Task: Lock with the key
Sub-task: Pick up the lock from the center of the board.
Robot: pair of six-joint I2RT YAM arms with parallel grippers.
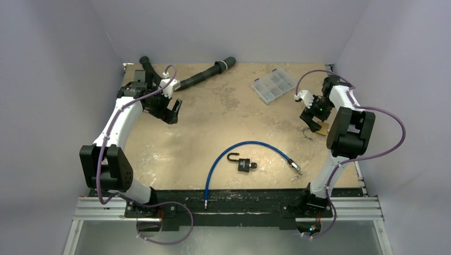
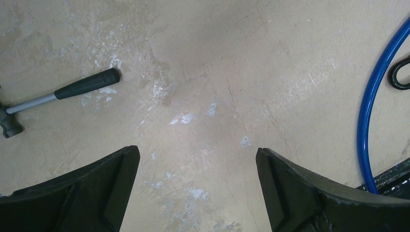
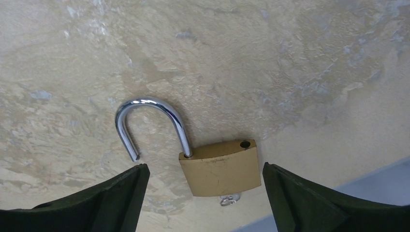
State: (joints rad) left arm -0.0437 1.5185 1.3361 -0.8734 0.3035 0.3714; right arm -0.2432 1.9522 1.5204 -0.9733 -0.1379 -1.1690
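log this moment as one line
right hand: open, over brass padlock | shackle: open | left hand: open, above table | status: not yet locked

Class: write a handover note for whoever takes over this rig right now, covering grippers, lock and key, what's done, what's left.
Left gripper: open, empty, over the table.
Right gripper: open, fingers either side of the brass padlock, not gripping.
Brass padlock lies flat, shackle open; key seems to sit in its base.
A black padlock, also open, lies mid-table.
Done: nothing locked yet.
To do: close shackle, turn key.
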